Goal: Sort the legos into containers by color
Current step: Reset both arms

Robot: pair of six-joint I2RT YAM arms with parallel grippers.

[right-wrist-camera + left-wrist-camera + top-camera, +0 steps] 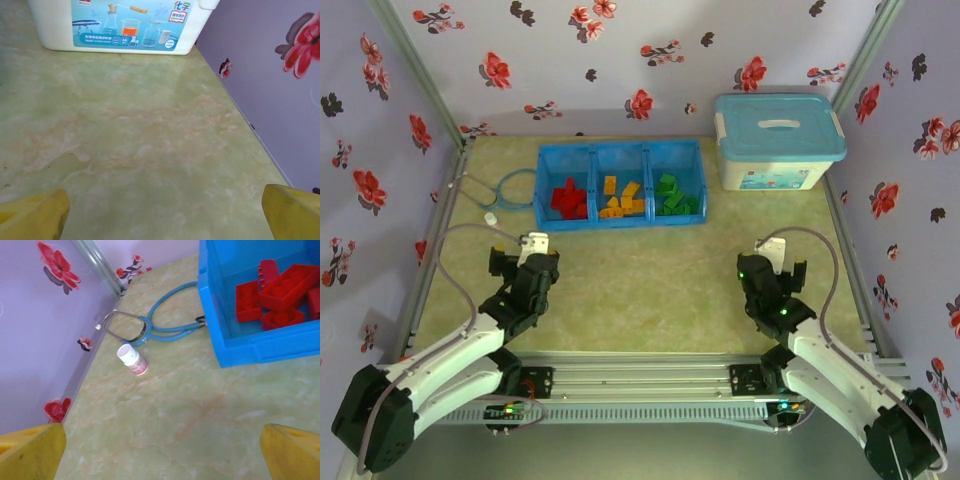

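**A:** So, where have the small plastic building bricks ended up?

**B:** Inside the low blue plastic divided tray (545,190). The red bricks (569,198) are in its left compartment, the orange-yellow bricks (623,198) in the middle and the green bricks (675,196) on its right. I see no loose brick in front of the tray, though one behind its far wall might escape me.

**A:** And the grippers?

**B:** The left gripper (535,243) and right gripper (775,248) hang on the near side of the tray, yellow fingers (30,450) spread wide, grasping nothing.

**A:** What's left, then?

**B:** Parking, I'd judge. Draw each arm straight back from the tray, slowly. The left one must avoid the blue stethoscope (505,190) and small white bottle (491,216) left of the tray.
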